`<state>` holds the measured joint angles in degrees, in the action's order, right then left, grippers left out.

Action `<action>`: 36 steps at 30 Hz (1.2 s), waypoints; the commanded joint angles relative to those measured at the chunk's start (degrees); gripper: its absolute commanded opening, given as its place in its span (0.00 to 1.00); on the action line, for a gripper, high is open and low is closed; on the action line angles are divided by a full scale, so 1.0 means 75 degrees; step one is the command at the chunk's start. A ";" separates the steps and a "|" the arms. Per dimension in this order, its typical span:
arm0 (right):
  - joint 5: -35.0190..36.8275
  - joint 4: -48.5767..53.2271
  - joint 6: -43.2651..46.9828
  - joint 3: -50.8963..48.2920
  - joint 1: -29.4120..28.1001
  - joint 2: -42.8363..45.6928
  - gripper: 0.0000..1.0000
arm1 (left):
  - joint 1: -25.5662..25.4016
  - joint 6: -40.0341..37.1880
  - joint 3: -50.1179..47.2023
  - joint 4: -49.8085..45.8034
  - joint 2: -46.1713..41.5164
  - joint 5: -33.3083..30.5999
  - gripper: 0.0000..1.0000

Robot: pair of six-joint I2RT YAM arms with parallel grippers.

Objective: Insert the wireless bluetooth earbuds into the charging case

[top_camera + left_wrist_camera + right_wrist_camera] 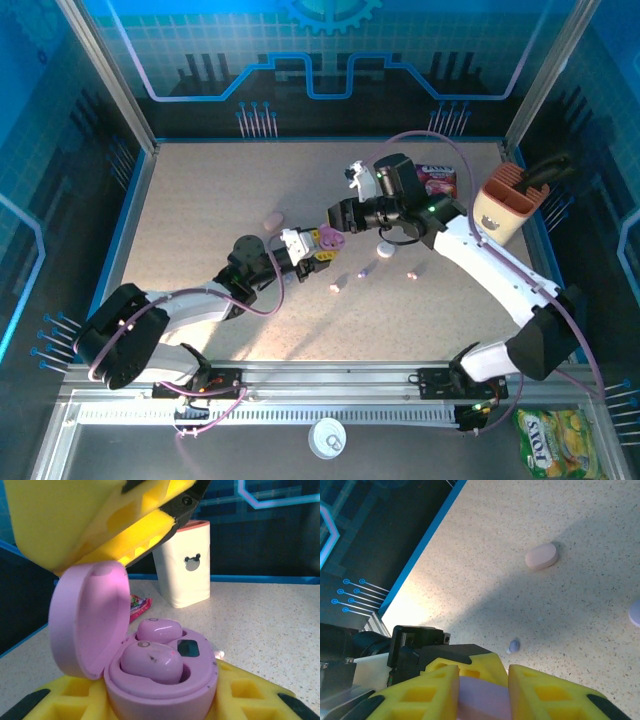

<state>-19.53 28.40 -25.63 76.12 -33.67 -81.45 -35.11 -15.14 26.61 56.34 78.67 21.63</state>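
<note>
A purple charging case (165, 692) stands open between the yellow fingers (75, 697) of my left gripper (162, 707), which is shut on its base. Two purple earbuds (150, 661) (160, 630) sit in its wells. The raised lid (90, 625) stands free just below my right gripper (482, 695), whose yellow finger (75, 520) looms over it; the lid (482, 702) is beyond the fingertips. From above, both grippers (322, 247) (340, 222) meet at the case (331, 240) mid-table. Loose earbuds (336, 287) (363, 270) (411, 272) lie on the table, one purple (514, 645).
A closed pink case (273, 218) (540, 556) lies left of the grippers, and a white round case (385, 250) just right. A cream holder (505, 205) (184, 562) stands at the back right beside a snack packet (438, 180). Blue walls ring the table.
</note>
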 commanded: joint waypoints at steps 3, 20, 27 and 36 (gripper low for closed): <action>-0.0217 0.0181 0.0039 -0.0258 0.0031 0.0256 0.30 | -0.0067 0.0411 -0.0009 0.0229 -0.0242 -0.0569 0.29; -0.2326 -0.3006 -0.3287 -0.2936 0.0869 0.1968 0.65 | -0.0068 0.1554 0.0211 0.1881 0.0403 0.0257 0.29; -0.2907 -0.4717 -0.4424 -0.3664 0.0868 0.1769 0.58 | -0.0086 0.1754 0.0321 0.2237 0.0664 0.0594 0.30; -0.3042 -0.5051 -0.4696 -0.3704 0.0896 0.1640 0.43 | -0.0089 0.1830 0.0365 0.2381 0.0744 0.0632 0.32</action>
<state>-39.88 -5.21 -59.35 48.51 -27.38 -68.66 -35.16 -2.63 27.73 72.16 83.31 24.49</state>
